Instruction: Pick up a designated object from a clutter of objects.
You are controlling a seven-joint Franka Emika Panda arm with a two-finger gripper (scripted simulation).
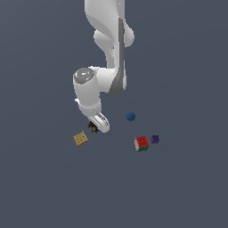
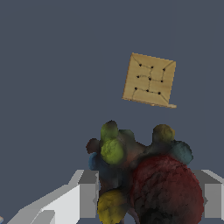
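The designated object (image 2: 144, 175) is a dark lumpy thing with green, yellow and red bumps. It sits between my two fingers in the wrist view. In the exterior view only a small part of it (image 1: 93, 128) shows under the white hand. My gripper (image 2: 151, 197) reaches straight down and its jaws press on both sides of the lump. One finger (image 2: 87, 194) touches one side and the other finger (image 2: 213, 194) touches the red bump. The gripper (image 1: 94, 129) is low, near the floor.
The tan dotted tile (image 1: 80, 138) lies close to the exterior view's left of the gripper, and shows in the wrist view (image 2: 149, 80). A blue ball (image 1: 130, 116), a red-white-green cube (image 1: 142, 143) and a purple chunk (image 1: 155, 139) lie on the right.
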